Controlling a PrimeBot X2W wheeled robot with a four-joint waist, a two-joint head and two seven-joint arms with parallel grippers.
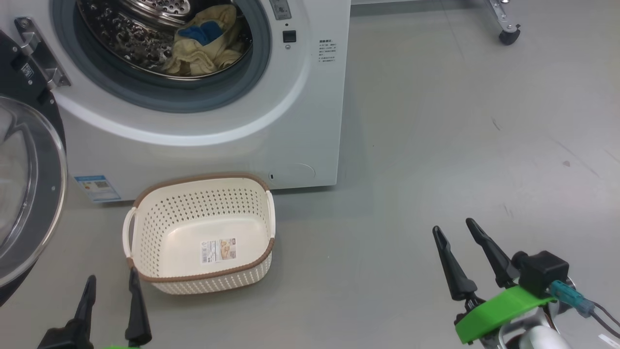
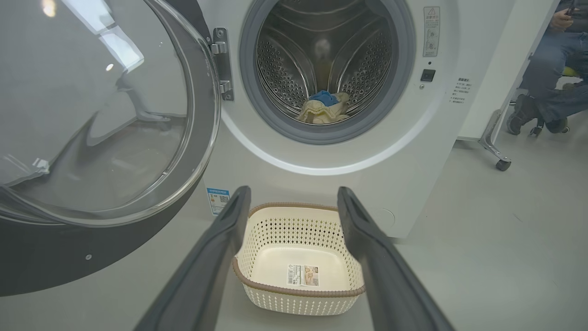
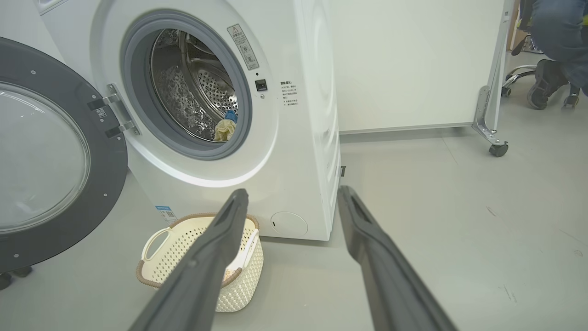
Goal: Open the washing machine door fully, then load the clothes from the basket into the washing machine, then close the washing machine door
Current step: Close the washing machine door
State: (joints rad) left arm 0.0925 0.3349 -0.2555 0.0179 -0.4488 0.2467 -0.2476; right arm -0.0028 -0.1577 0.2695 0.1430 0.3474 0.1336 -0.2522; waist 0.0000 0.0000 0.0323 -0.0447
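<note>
As I look down from the head camera, the washing machine shows as a smooth white box, its round mouth ringed by a grey rubber gasket with a perforated steel drum behind. The washing machine door, a wide glossy black ring around a bulging clear glass bowl, stands swung out on a metal hinge at the left of that mouth. The clothes, soft pale yellow cloth with a small blue piece on top, lie crumpled low in the drum. The basket, cream perforated plastic with a brown rim and white side handles, sits on the grey floor just before the machine's base, a label sticker on its bottom. A blue label marks the machine's lower left front, and a warning sticker sits right of the mouth; I cannot read either. My left hand hovers in front of the machine, short of the basket, fingers wide, holding nothing. My right hand, off the machine's right front, is equally wide and holds nothing.
</note>
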